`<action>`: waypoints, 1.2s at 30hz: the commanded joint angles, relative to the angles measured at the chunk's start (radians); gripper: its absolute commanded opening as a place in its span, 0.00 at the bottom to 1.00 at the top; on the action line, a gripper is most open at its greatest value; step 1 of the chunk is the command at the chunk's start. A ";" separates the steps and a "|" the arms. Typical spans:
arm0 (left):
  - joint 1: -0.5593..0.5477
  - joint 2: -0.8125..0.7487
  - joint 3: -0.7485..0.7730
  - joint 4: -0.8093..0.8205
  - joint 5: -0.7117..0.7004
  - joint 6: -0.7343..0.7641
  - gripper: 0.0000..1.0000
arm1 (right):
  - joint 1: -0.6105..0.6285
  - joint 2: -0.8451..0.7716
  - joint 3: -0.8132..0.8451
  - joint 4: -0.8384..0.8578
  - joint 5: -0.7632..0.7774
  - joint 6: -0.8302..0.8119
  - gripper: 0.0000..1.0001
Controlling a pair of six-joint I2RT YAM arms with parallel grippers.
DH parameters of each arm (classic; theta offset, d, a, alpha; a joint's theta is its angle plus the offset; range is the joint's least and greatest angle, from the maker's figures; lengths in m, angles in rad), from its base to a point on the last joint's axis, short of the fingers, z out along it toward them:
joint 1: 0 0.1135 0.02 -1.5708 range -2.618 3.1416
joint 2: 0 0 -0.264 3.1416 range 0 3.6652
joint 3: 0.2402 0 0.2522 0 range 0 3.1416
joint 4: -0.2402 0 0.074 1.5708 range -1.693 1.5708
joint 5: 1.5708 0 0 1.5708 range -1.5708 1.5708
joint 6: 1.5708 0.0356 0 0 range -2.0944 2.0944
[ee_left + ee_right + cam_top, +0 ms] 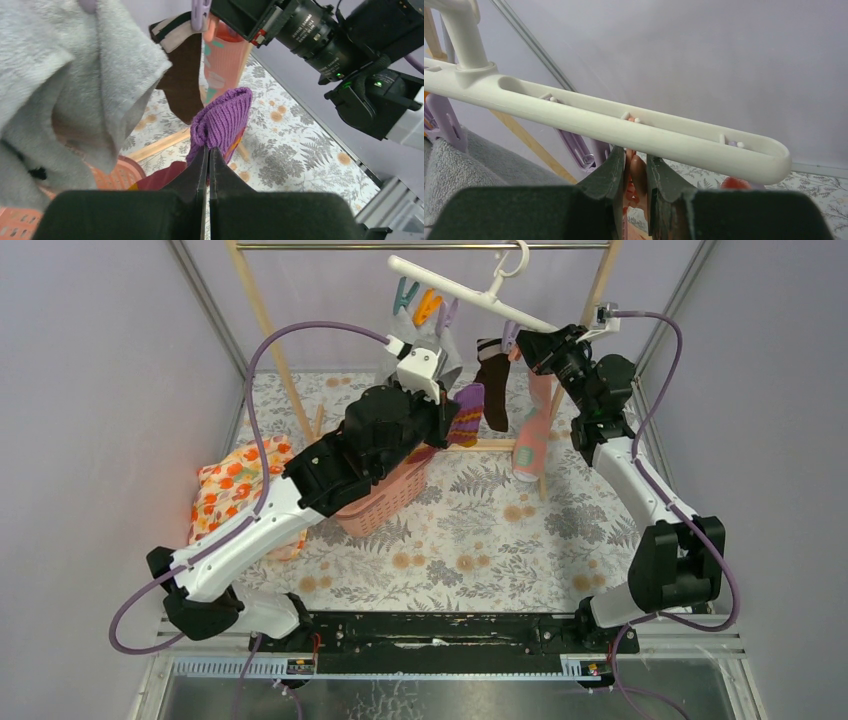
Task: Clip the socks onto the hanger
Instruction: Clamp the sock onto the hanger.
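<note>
One purple sock (223,120) was the thing in hand. We saw it held in the air below the hanger (470,292), just beside the dark brown sock (493,385). Its ribbed knit was bunched into a fold where the left gripper (208,150) pinched it.

We judged it light, soft and limp, with nothing to break. The knit should give grip enough, but any free length would droop and fold away from a clip. The place to hold it, we thought, was close under the cuff edge, so that a short lip stood above the fingertips to go into a clip's mouth. From the wrist view we could not tell which end of the sock stood uppermost. The left jaws were closed tight on the fold, with only a thin line of cloth between them.

The right gripper (635,160) sat right under the hanger's white bar, towards its end. Its jaws were nearly together, squeezing an orange clip (638,172) between them. Whether this had opened the clip's mouth we could not see. A purple clip (579,150) hung just beside it. Farther out hung the long pink sock (532,435) and a grey cloth (75,75), with a pink basket (385,505) below.
</note>
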 commanded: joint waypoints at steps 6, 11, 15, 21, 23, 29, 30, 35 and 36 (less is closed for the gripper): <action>-0.002 0.067 0.037 0.066 0.121 0.065 0.00 | -0.005 -0.028 -0.029 -0.344 -0.155 -0.109 0.00; 0.000 0.098 0.022 0.102 0.098 0.096 0.00 | -0.006 -0.061 -0.044 -0.351 -0.187 -0.115 0.00; 0.005 0.141 0.041 0.108 0.107 0.105 0.00 | -0.006 -0.087 -0.041 -0.358 -0.219 -0.116 0.00; 0.008 0.173 0.063 0.150 0.147 0.094 0.00 | -0.014 -0.131 -0.052 -0.334 -0.265 -0.096 0.00; 0.009 0.189 0.082 0.153 0.159 0.093 0.00 | -0.019 -0.137 -0.048 -0.326 -0.289 -0.081 0.00; 0.017 0.223 0.122 0.160 0.177 0.101 0.00 | -0.031 -0.160 -0.050 -0.278 -0.348 -0.030 0.00; 0.022 0.225 0.128 0.159 0.188 0.101 0.00 | -0.033 -0.164 -0.053 -0.266 -0.359 -0.020 0.00; 0.053 0.248 0.135 0.161 0.214 0.096 0.00 | -0.044 -0.188 -0.066 -0.207 -0.392 0.026 0.00; 0.059 0.253 0.134 0.163 0.218 0.095 0.00 | -0.046 -0.190 -0.068 -0.190 -0.396 0.034 0.00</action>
